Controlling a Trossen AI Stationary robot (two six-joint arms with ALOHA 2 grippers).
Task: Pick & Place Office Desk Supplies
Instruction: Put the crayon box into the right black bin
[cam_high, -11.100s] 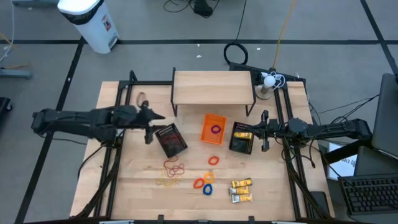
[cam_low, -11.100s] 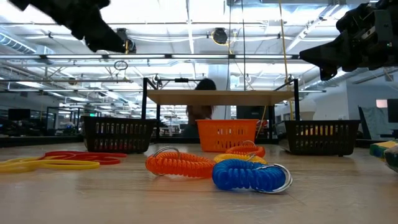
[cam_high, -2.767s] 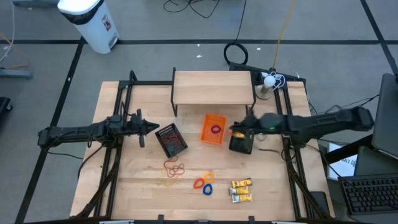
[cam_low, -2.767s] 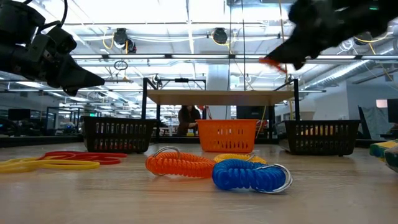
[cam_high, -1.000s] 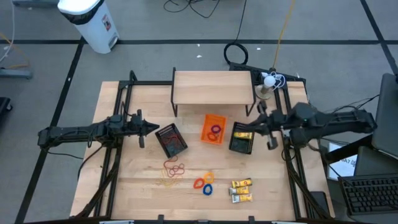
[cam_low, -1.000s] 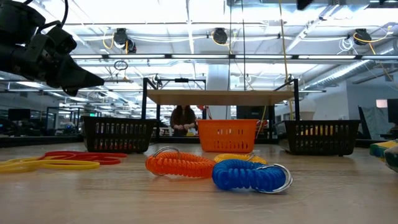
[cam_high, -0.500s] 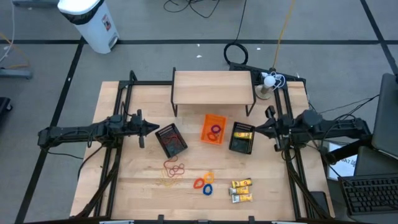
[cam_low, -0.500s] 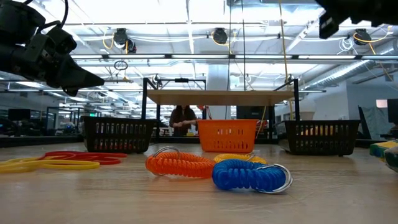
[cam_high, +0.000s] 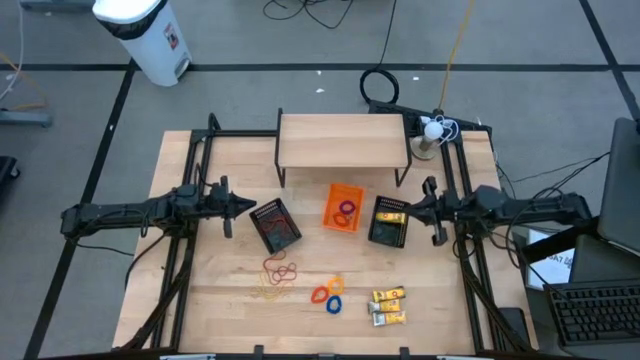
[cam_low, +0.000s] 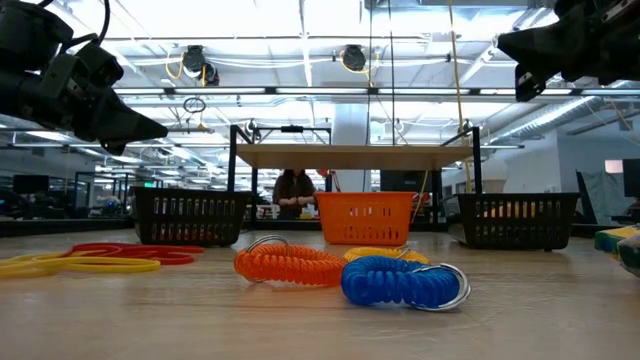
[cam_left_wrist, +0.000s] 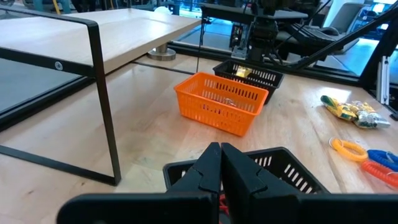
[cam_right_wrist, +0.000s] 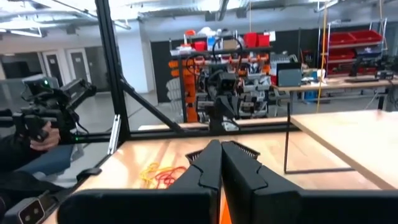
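The light wooden table (cam_high: 220, 310) carries a small raised wooden shelf (cam_high: 342, 139) at its back. In front of the shelf sit a left black mesh bin (cam_high: 274, 225), an orange plastic bin (cam_high: 343, 207) with a purple ring inside, and a right black mesh bin (cam_high: 389, 221) with a yellow packet inside. The left gripper (cam_high: 250, 205) hangs just beside the left mesh bin, fingers pressed together and empty. The right gripper (cam_high: 414, 208) hangs beside the right mesh bin, fingers also together and empty. Nearer the front edge lie thin red and tan rubber bands (cam_high: 276, 276), orange and blue coiled rings (cam_high: 328, 293) and yellow-and-white packets (cam_high: 388, 306).
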